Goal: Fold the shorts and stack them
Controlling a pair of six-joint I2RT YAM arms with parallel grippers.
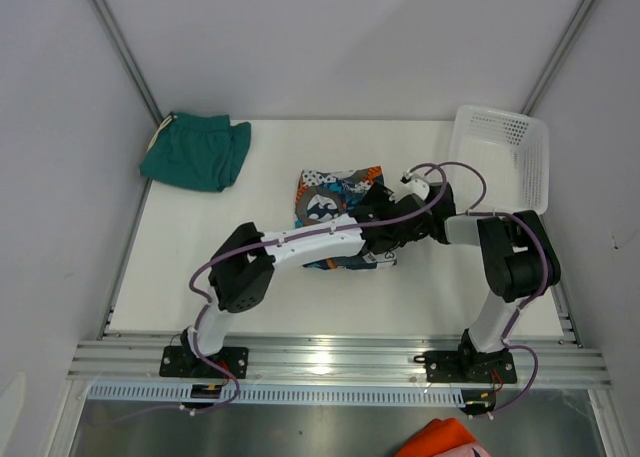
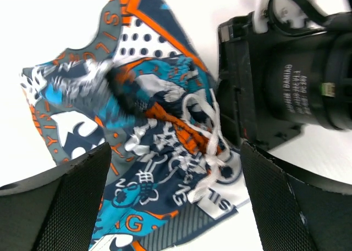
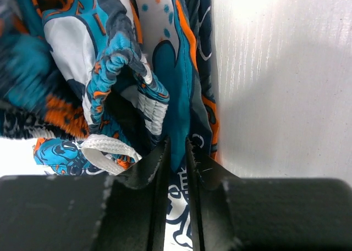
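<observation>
Pinching a thin fold of the printed shorts [image 1: 335,202] at frame centre on the desk [image 1: 400,297], the near-shut right pincer [image 3: 177,146] may slip or drag them askew, while the wide-open, empty left pincer [image 2: 175,146] could snag the drawstring [image 2: 206,135].

The top external camera looks steeply down from above and behind the arm bases, far enough off to take in the whole white table [image 1: 180,267]. The left wrist camera looks past the spread fingers of the left gripper [image 2: 175,149], close over the printed shorts [image 2: 148,152]. The right wrist camera sits closer still, the right gripper [image 3: 177,146] pinched on a fold. All three views share those shorts at mid-table
</observation>
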